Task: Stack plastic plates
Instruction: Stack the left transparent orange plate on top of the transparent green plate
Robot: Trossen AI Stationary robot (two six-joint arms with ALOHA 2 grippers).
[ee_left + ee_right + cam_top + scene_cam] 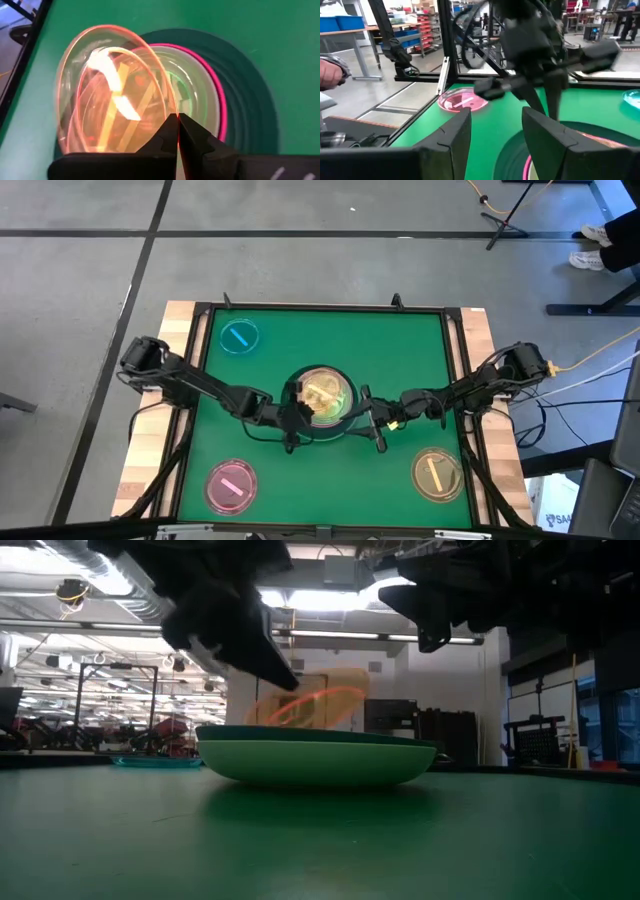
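The left end effector hovers over the stack at the middle of the desk, fingers pinched tight on the rim of a small orange-tinted plate, which tilts steeply above the pink plate and the dark green plate. This looks like the placing step: next it should level the plate, lower it and let go. The right end effector waits just beside the stack, fingers parted, holding nothing. Three small plates lie apart: blue plate, pink-barred plate, amber plate.
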